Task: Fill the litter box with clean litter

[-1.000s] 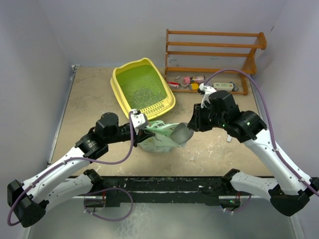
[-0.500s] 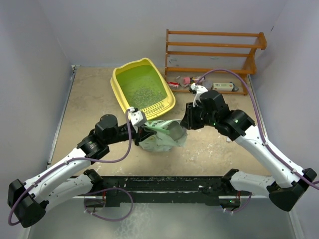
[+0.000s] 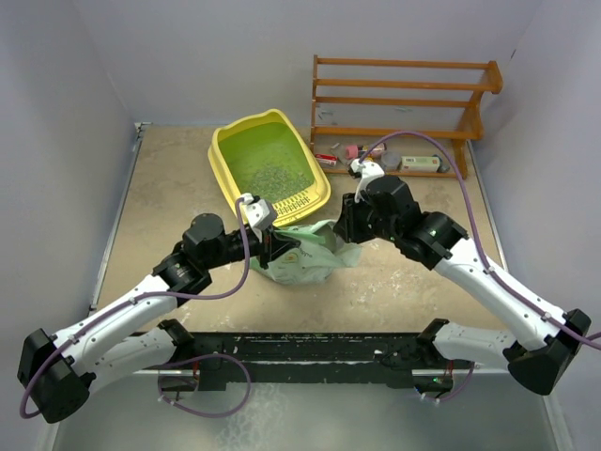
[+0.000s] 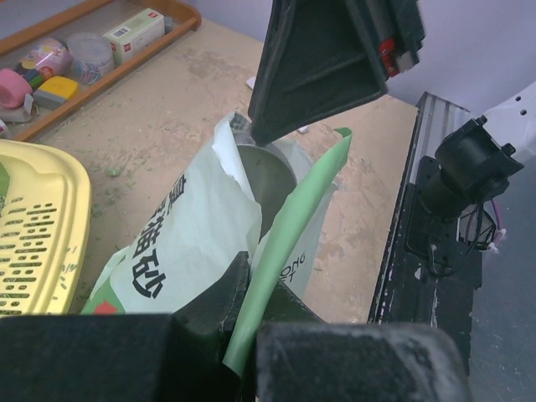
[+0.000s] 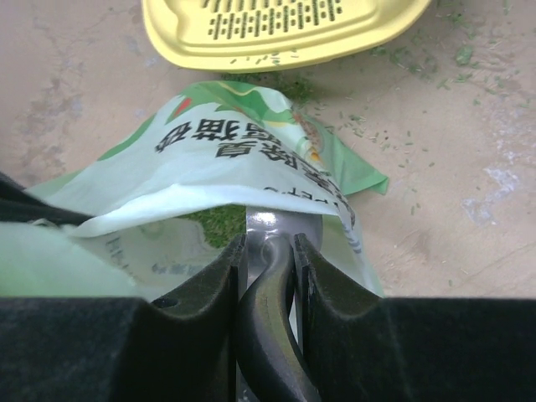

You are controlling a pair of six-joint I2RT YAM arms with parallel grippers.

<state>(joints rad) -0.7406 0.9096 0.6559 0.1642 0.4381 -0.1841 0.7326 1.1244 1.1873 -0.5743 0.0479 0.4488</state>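
Note:
The yellow litter box (image 3: 223, 169) lies at the back with some grey-green litter (image 3: 270, 175) on its green floor; its grille rim shows in the right wrist view (image 5: 276, 25). The pale-green litter bag (image 3: 302, 258) stands just in front of it. My left gripper (image 3: 273, 246) is shut on the bag's green edge (image 4: 285, 243), holding the mouth open. My right gripper (image 3: 344, 225) is shut on the handle of the grey metal scoop (image 5: 276, 230), whose bowl is inside the bag mouth (image 4: 268, 180). Green litter (image 5: 219, 223) shows inside the bag.
A brown wooden rack (image 3: 404, 103) stands at the back right with small items (image 3: 362, 150) on its bottom shelf. Spilled granules lie on the table by the bag (image 5: 402, 134). Grey walls close in left, back and right. The black base rail (image 3: 300, 348) runs along the near edge.
My right gripper has moved left and pushed the scoop into the bag's mouth. My left gripper has shifted slightly forward, still holding the bag's edge.

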